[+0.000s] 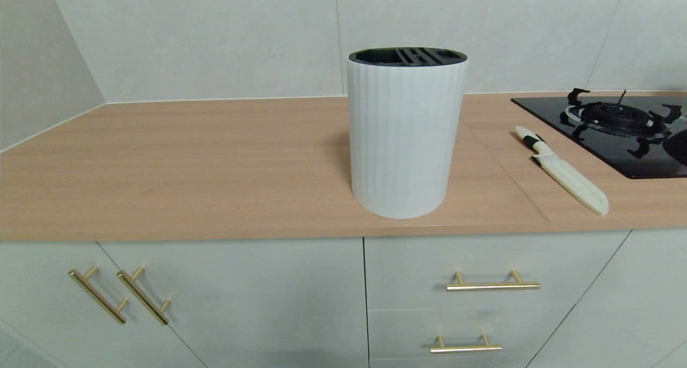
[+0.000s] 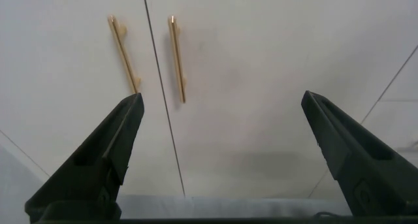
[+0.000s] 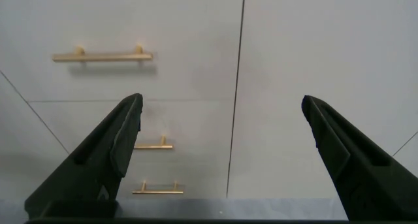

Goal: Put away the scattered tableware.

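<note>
A tall white ribbed holder (image 1: 406, 137) with a black slotted top stands upright on the wooden counter (image 1: 188, 164), near its front edge. A cream knife (image 1: 562, 170) with a black-and-white handle lies flat on the counter to the right of the holder, beside the hob. My left gripper (image 2: 222, 106) is open and faces the cabinet doors below the counter, with nothing between its fingers. My right gripper (image 3: 222, 110) is also open and empty, facing the drawer fronts.
A black gas hob (image 1: 617, 124) with a burner grate sits at the counter's right end. Grey cabinet doors with brass handles (image 1: 142, 295) are below on the left, drawers with brass handles (image 1: 492, 285) on the right. Tiled walls close the back and left.
</note>
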You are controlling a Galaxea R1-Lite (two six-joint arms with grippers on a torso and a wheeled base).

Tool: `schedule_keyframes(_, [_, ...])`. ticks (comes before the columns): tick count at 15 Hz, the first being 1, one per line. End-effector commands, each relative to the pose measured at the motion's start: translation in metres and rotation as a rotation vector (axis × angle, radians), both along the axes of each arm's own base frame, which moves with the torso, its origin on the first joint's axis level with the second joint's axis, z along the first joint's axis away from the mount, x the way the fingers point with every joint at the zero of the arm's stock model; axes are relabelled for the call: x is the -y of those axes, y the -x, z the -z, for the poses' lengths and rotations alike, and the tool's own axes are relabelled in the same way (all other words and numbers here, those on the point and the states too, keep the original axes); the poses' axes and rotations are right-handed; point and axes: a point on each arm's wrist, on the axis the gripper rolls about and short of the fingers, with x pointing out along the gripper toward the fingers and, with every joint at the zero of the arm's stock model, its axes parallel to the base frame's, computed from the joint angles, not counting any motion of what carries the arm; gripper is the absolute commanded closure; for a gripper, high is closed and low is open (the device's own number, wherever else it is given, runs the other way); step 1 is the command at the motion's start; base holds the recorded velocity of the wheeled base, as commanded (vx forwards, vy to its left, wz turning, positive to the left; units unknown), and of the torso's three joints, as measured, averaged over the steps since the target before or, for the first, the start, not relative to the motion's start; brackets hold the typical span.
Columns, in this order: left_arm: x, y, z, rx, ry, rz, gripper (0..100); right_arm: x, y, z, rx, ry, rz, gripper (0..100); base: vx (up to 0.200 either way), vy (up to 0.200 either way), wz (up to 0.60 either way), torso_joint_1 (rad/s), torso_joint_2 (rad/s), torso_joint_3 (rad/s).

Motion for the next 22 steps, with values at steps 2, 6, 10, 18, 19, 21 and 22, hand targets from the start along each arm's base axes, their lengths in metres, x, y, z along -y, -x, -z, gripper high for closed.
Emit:
schedule_keyframes(2, [0.0, 0.0, 0.0, -0.001, 0.0, 0.0, 0, 0.0, -0.0001, -0.0001, -0.001, 0.0, 0.0, 0, 0.0, 0.0, 0.0, 0.181, -0.47, -0.288])
schedule_keyframes(6, [0.0, 0.0, 0.0, -0.001, 0.0, 0.0, 0, 0.0, -0.0001, -0.0001, -0.001, -0.002, 0.0, 0, 0.0, 0.0, 0.0, 0.196, -0.47, -0.282])
schedule_keyframes(10, [0.0, 0.0, 0.0, -0.001, 0.0, 0.0, 0, 0.0, -0.0001, -0.0001, -0.001, 0.0, 0.0, 0, 0.0, 0.0, 0.0, 0.215, -0.49, -0.277])
schedule_keyframes(18, [0.0, 0.0, 0.0, -0.001, 0.0, 0.0, 0, 0.0, -0.0001, -0.0001, -0.001, -0.002, 0.0, 0, 0.0, 0.0, 0.0, 0.249, -0.53, -0.288])
schedule_keyframes(19, [0.0, 0.0, 0.0, -0.001, 0.0, 0.0, 0, 0.0, -0.0001, -0.0001, -0.001, -0.002, 0.0, 0, 0.0, 0.0, 0.0, 0.276, -0.57, -0.3])
schedule_keyframes(21, [0.0, 0.0, 0.0, -0.001, 0.0, 0.0, 0, 0.0, -0.0001, -0.0001, -0.001, -0.002, 0.0, 0, 0.0, 0.0, 0.0, 0.271, -0.58, -0.31])
schedule_keyframes(22, [0.0, 0.0, 0.0, -0.001, 0.0, 0.0, 0, 0.0, -0.0001, -0.0001, -0.001, -0.002, 0.0, 0, 0.0, 0.0, 0.0, 0.276, -0.59, -0.32])
